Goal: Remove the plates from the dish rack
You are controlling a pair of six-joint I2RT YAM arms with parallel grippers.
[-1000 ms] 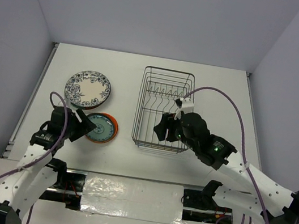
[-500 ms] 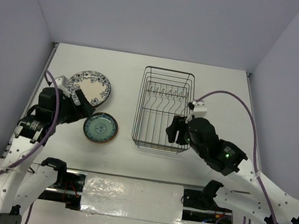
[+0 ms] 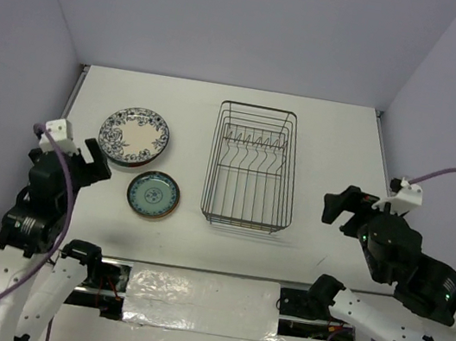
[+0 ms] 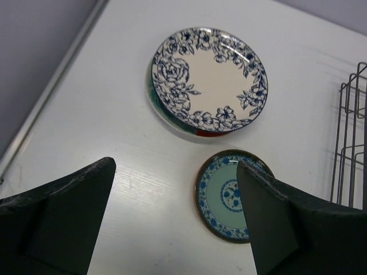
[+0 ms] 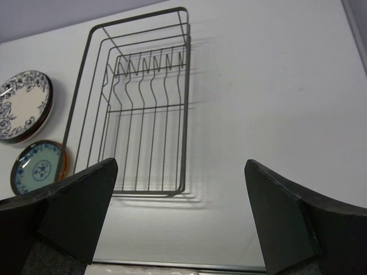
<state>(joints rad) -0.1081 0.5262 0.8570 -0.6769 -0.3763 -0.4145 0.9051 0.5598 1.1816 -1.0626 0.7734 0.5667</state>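
Both wide open, empty — left tool [image 4: 175, 165], right tool [image 5: 181, 163]; dish rack [image 3: 253, 168] lies long axis pointing away from arms

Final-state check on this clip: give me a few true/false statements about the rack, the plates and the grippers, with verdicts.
1. The dish rack holds no plates. True.
2. The small teal plate lies on top of the flower-rimmed plate. False: it lies on an orange plate beside it, with a gap between them.
3. The left gripper is shut on a plate. False: it is open and empty.
4. The flower-rimmed plate tops a stack. True: red and teal edges of the plates underneath show in the left wrist view.
5. The right gripper is inside the rack. False: it is off to the rack's right, open and empty.
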